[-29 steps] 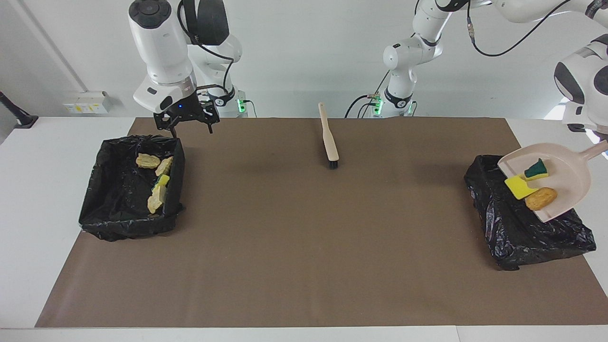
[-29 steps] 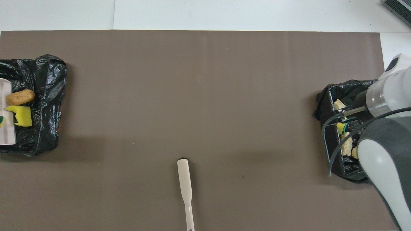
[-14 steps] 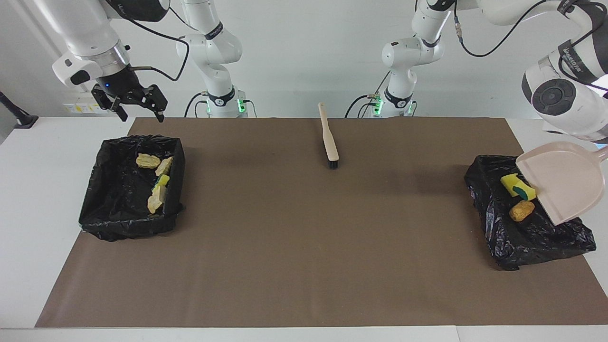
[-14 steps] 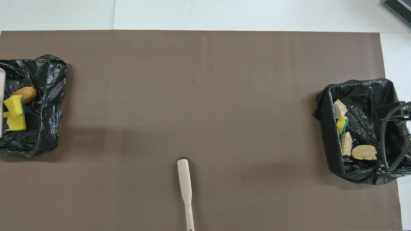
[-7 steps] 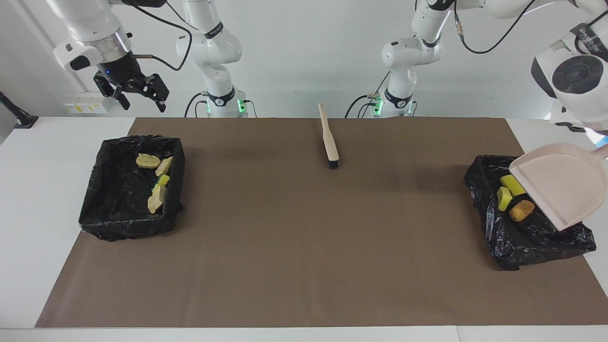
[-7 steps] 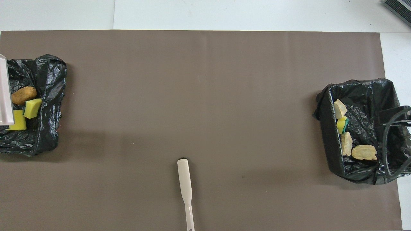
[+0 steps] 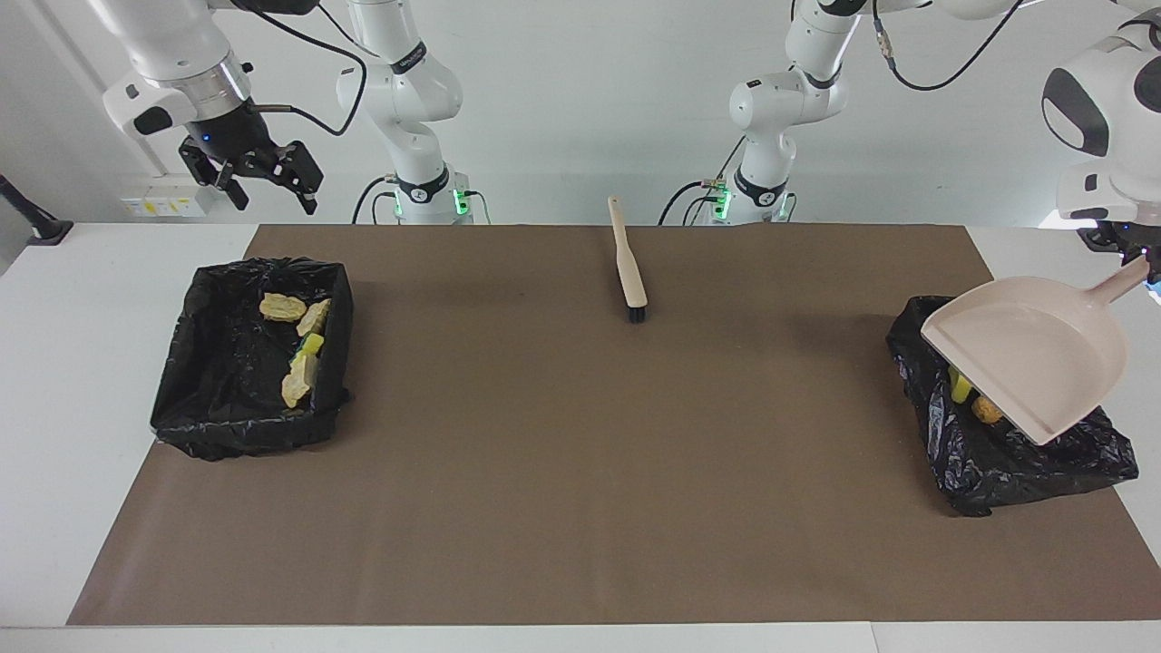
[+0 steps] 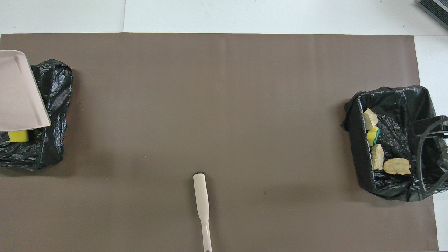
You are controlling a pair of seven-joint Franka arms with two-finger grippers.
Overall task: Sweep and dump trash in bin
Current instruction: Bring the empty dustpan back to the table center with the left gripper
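My left gripper is shut on the handle of the beige dustpan, which hangs tilted over the black-lined bin at the left arm's end. Nothing lies in the pan. Under its lip, trash shows in that bin: a yellow sponge chunk and a brown roll. From overhead the dustpan covers most of the bin, and one sponge chunk peeks out. My right gripper hangs open and holds nothing, high over the other bin.
The bin at the right arm's end holds several yellow and golden trash pieces along one wall. The beige hand brush lies on the brown mat midway between the arms' bases, bristles pointing away from the robots.
The trash slid off the dustpan into the bin. The pan has since swung back up over the bin, hiding most of the pieces. The right gripper rose over its bin and now hangs still.
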